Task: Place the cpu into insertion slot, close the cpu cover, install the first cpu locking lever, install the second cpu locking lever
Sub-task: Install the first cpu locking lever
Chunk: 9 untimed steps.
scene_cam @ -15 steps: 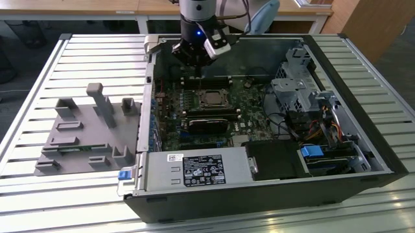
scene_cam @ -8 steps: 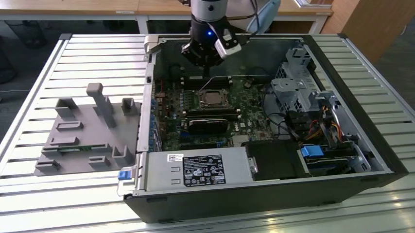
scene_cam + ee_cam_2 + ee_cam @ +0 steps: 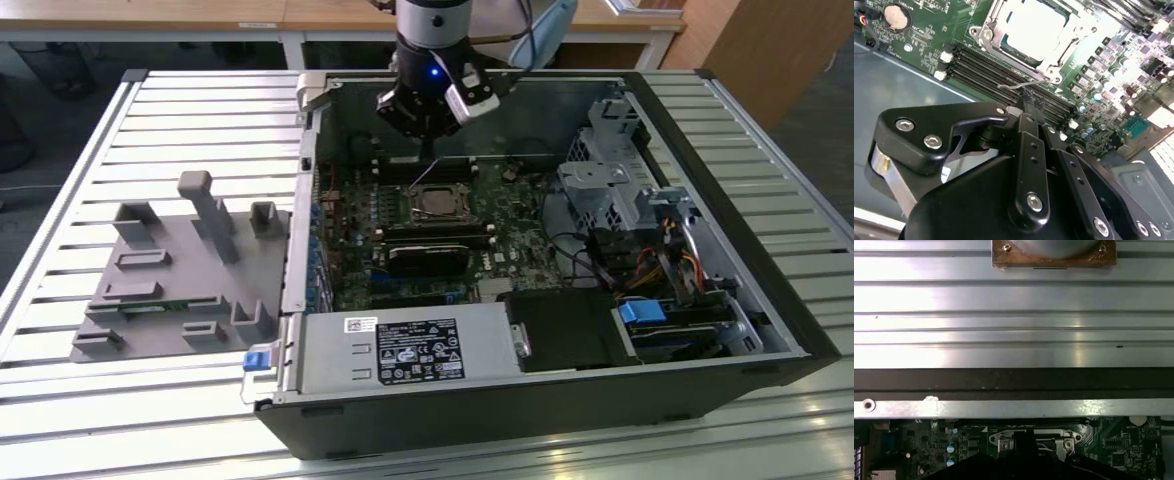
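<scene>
Silver chip under its cover, wire lever at the fingertips

Aluminium slats form the tabletop, which carries an open black computer case and, on the exterior view's left, a grey fixture. Inside the case lies the green circuit board. The end effector hangs over the board just beside the insertion slot, its fingers drawn together. The cpu cover lies flat on the slot. The cpu sits inside, its pale metal top showing through the window. A thin wire locking lever stands raised and meets the fingertips; whether they pinch it I cannot tell.
</scene>
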{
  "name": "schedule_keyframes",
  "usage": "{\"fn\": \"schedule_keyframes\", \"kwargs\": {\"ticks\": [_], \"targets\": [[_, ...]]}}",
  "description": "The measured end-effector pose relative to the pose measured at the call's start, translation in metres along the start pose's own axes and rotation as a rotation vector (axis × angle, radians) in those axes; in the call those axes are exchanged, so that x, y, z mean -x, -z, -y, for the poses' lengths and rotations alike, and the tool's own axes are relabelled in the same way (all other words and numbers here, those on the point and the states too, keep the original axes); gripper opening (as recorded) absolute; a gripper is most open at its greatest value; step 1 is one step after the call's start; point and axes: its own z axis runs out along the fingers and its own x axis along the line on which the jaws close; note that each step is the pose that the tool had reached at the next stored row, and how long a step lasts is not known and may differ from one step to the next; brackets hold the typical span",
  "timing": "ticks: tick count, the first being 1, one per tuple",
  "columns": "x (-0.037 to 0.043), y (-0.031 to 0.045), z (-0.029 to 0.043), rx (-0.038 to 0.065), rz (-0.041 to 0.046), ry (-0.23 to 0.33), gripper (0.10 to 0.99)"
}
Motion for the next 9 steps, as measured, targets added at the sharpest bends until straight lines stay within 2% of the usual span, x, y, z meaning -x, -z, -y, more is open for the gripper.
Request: {"fn": "schedule_keyframes", "kwargs": {"ticks": [4, 9], "targets": [[0.0008, -0.0051, 0.0004, 0.000, -0.0002, 0.006, 0.106], [0.0019, -0.0075, 0.0006, 0.000, -0.0004, 0.008, 0.106]]}}
